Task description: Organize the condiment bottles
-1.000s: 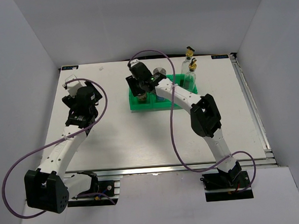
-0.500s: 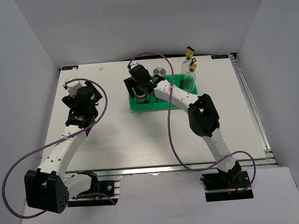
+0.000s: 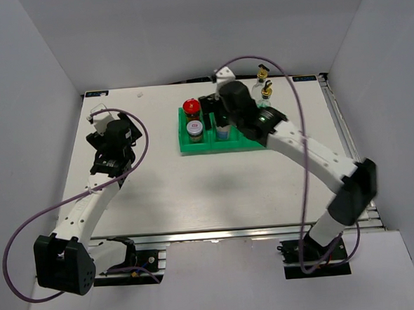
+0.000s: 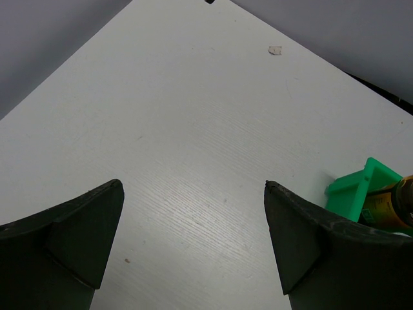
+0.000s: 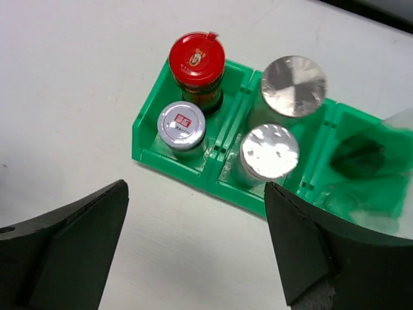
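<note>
Top camera overlooks the whole table (image 3: 160, 193); left wrist camera faces far-left, right wrist camera looks closely down; all share the tray (image 5: 169, 164).

Bright, even, diffuse light falls from above, and the pale walls (image 3: 185, 30) throw it back, so the white table (image 3: 160, 193) is close to overexposed. Shadows are faint and soft-edged; the plainest is a narrow band along the near side of the green tray (image 3: 213, 147). The top view is sharp except for the motion-blurred right arm. In the wrist views the left gripper (image 4: 193, 185) and right gripper (image 5: 195, 186) show as dark, underexposed, slightly soft shapes. Glare flares on the far silver-lidded shaker (image 5: 293, 77) and mottles the near silver-lidded shaker (image 5: 269, 150). At the right edge the glass bottle (image 5: 387, 161) is a smeared, out-of-focus blur.
</note>
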Motion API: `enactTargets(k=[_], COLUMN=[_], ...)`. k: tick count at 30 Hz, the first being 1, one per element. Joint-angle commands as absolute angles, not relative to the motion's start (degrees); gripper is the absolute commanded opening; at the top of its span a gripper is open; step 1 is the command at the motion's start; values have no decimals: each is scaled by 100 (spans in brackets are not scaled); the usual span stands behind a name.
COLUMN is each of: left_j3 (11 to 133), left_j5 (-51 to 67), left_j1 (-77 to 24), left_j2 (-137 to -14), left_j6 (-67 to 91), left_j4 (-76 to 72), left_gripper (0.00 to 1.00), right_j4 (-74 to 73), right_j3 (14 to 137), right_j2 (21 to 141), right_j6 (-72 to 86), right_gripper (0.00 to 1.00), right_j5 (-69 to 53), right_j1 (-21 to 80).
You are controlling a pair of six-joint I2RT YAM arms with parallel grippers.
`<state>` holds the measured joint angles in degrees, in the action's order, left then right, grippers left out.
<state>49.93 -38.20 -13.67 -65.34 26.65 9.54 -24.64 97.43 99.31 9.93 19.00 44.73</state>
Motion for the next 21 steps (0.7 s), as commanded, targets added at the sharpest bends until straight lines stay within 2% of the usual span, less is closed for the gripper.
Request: enactTargets(k=[1,7,10,12,14,21], left_j3=[5098,5089,5019,4992,4966,4922], left_j5=[-3665,-3542,-3437,-3445,-3445,-3270], left_j1=[-1345,-1345,-1345,-1345,-1345,-1345], left_j2=[-6381,-6381,-6355,-6328,-6293,-6267], left_j6=[2707,2795,2821,2813,2795,2751], left_j4=[1081,1186,1169,1178,1143,1037], left_gripper=[98,98,98,98,98,98], right_j4=[-2058,-2311,-2391,-2303,-2329,-2066], right_j3=[8155,5997,4802,3966,3509,3384], right_j2=[8531,6482,5653,5180,4897,4141], right_j6=[1124,1766,2196,2494,2680,3032], right_gripper=[90,89,90,89,89,89], right_j5=[1846,2565,2358,1794,2080,2593], right_j1=[4482,4351,3676,2748,2323,2250])
